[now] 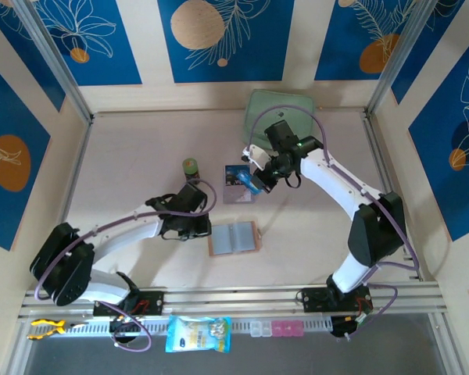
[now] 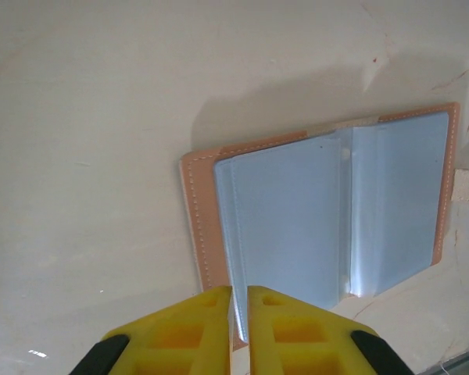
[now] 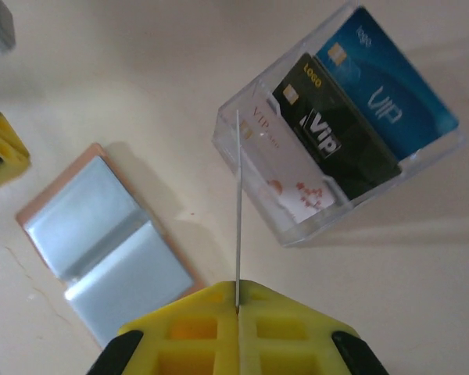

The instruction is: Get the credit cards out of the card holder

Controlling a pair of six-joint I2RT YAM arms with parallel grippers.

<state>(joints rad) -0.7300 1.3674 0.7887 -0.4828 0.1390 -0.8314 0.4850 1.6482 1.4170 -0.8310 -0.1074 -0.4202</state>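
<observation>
The tan card holder lies open on the table, grey pockets up. My left gripper sits at its left edge, jaws nearly together with nothing between them. My right gripper is shut on one credit card, seen edge-on, a blue sliver from above. This card's far end hangs over the near corner of a clear plastic tray. Three credit cards lie in that tray: blue, black and white.
A mint-green case lies at the back behind the right arm. A small green jar stands left of the clear tray. A snack packet and small boxes lie below the front rail.
</observation>
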